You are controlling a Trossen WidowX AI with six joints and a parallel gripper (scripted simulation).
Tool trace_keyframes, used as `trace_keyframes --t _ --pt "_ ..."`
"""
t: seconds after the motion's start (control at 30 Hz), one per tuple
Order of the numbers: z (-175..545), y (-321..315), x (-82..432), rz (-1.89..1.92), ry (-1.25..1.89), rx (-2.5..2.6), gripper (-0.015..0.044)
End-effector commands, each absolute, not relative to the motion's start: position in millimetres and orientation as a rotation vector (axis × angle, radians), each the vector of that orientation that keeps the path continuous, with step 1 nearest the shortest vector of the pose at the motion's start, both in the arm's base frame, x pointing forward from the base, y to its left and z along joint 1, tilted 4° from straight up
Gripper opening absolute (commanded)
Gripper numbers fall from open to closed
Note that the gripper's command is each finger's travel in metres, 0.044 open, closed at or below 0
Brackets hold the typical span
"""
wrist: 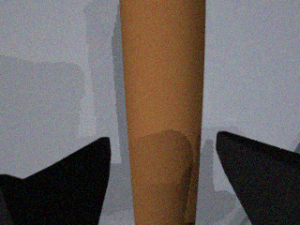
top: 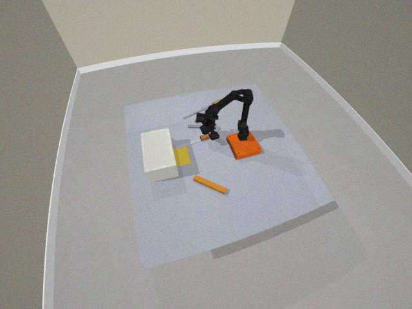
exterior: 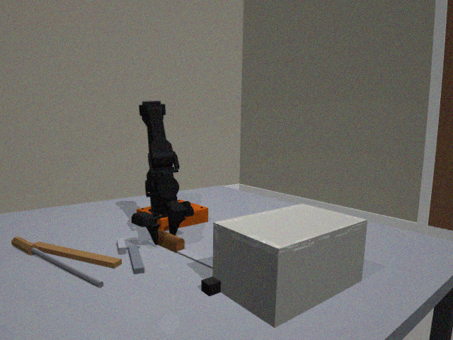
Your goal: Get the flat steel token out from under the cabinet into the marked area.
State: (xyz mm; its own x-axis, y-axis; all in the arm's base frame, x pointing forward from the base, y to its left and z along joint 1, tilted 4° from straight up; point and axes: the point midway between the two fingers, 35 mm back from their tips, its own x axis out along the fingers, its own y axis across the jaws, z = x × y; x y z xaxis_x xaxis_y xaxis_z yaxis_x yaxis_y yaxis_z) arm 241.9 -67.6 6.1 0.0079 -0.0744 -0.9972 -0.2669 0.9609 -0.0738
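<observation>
The white cabinet (top: 157, 149) (exterior: 245, 270) stands with the yellow marked area (top: 183, 156) in front of it. I cannot see the token in any view. A tool with a brown round handle (top: 204, 137) (exterior: 171, 241) (wrist: 164, 70) lies low over or on the table. Its thin rod (top: 196, 143) (exterior: 195, 260) points toward the cabinet; its far end is hidden or too faint to place. My gripper (top: 210, 134) (exterior: 165, 238) (wrist: 164, 142) is open around the handle, with a gap on each side in the wrist view.
An orange bar (top: 210, 185) lies on the other side of the marked area. A grey angled piece (top: 194, 126) (exterior: 136, 258), a grey rod (top: 194, 112) (exterior: 67, 267) with a wooden handle and a wooden bar (exterior: 78, 254) lie beyond my gripper. A black cube (exterior: 211, 286) sits beside the cabinet.
</observation>
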Motion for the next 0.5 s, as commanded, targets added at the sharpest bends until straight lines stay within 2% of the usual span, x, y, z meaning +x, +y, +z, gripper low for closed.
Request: trace_keyframes --t 0.0,0.1,0.4,0.47 --pt "6.1 -67.6 241.9 0.153 1.562 -0.271 0.0244" --pt "6.1 -67.6 241.9 0.153 1.562 -0.271 0.0165" --pt "6.1 -67.6 241.9 0.153 1.562 -0.271 0.0105" --pt "6.1 -67.6 241.9 0.153 1.562 -0.271 0.0052"
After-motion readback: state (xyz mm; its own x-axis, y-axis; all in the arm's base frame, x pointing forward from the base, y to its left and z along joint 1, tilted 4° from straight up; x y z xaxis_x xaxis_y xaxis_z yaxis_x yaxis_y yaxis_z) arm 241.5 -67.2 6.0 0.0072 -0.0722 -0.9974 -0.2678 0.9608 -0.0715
